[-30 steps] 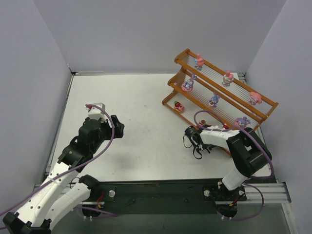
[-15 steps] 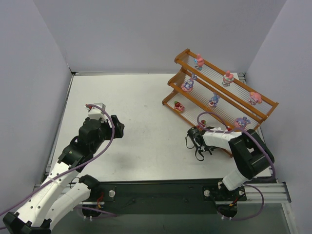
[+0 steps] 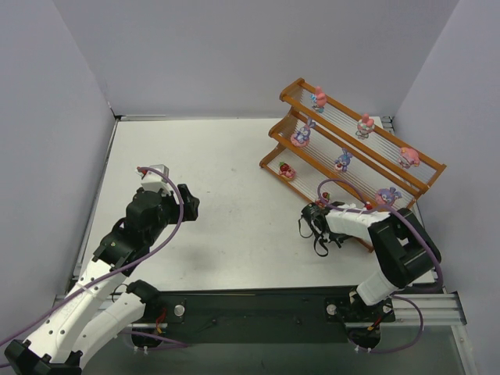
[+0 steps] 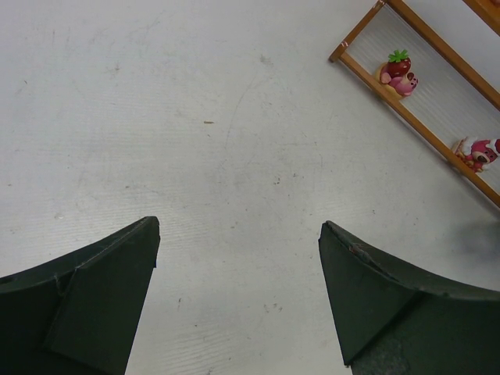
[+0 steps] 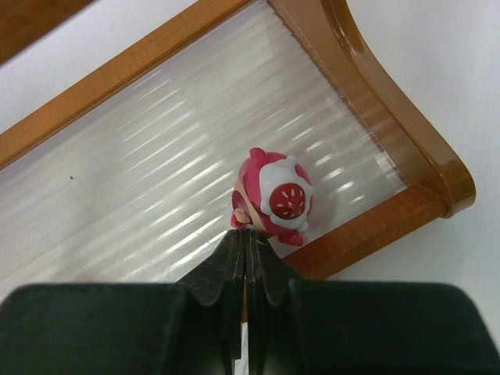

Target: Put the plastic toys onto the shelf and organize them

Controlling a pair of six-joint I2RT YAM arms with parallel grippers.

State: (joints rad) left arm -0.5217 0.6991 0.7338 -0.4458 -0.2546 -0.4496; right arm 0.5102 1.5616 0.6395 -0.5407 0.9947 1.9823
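The shelf (image 3: pixel 434 167) stands at the right of the table, with several plastic toys on its tiers, such as a pink one (image 3: pixel 319 98) on top and a red strawberry one (image 3: pixel 287 170) on the bottom. My right gripper (image 3: pixel 318 221) is at the bottom tier's front. In the right wrist view it (image 5: pixel 246 234) is shut, its tips touching a red toy with a white cap (image 5: pixel 273 199). That toy stands by the front rail (image 5: pixel 375 226), near the tier's end. My left gripper (image 3: pixel 190 205) hangs open and empty over the table (image 4: pixel 238 226).
The left wrist view shows the bottom tier's rail (image 4: pixel 426 129) with the strawberry toy (image 4: pixel 398 72) and a pink-red toy (image 4: pixel 478 152) on it. Grey walls (image 3: pixel 70 117) close in the white table (image 3: pixel 219 156) on three sides.
My right gripper has shifted slightly to the right along the bottom tier's front. The left arm has not moved.
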